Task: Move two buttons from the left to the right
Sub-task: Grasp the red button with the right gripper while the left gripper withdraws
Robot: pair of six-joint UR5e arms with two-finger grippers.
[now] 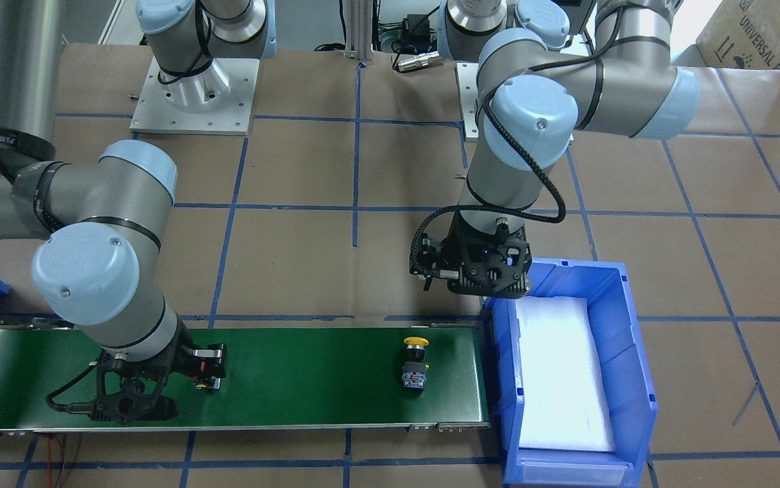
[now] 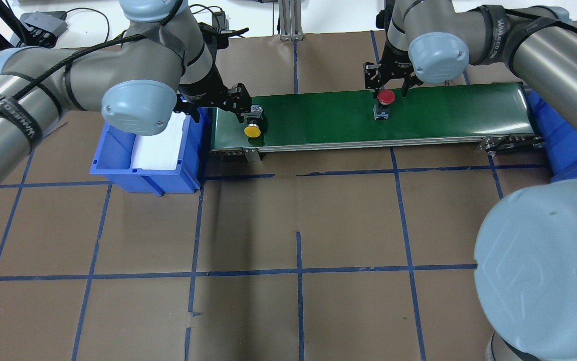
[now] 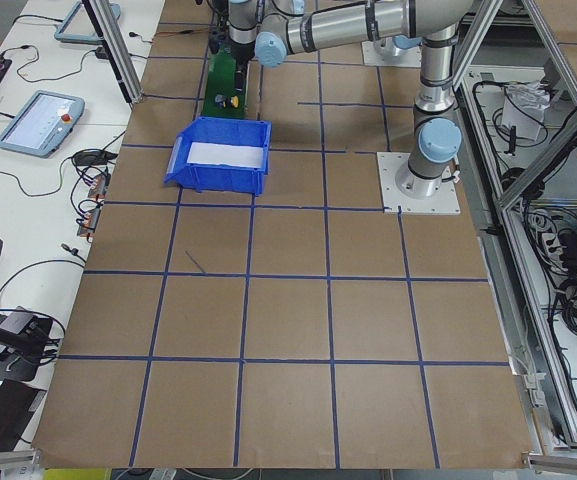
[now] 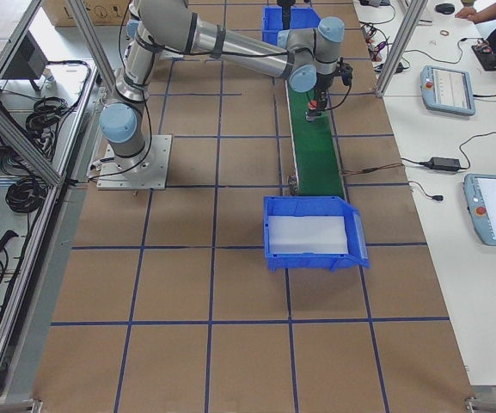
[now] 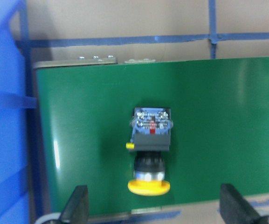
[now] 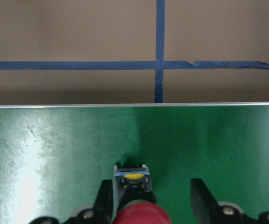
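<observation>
The yellow-capped button [image 2: 252, 130] lies on its side at the left end of the green belt [image 2: 443, 115]; it also shows in the front view [image 1: 415, 364] and the left wrist view [image 5: 149, 149]. My left gripper [image 5: 154, 191] is open and empty, held above the button, with a finger [image 5: 76, 206] on each side. The red-capped button [image 2: 385, 100] lies mid-belt. My right gripper [image 6: 151, 184] is open and low over it. Its fingers [image 6: 200, 196] straddle the red cap [image 6: 141, 215] and contact block [image 6: 132, 179]; the left finger is close to the block.
A blue bin [image 2: 118, 168] with a white foam liner stands at the belt's left end, under my left arm. A second blue bin [image 2: 564, 145] sits at the belt's right end. The table is brown paper with a blue tape grid.
</observation>
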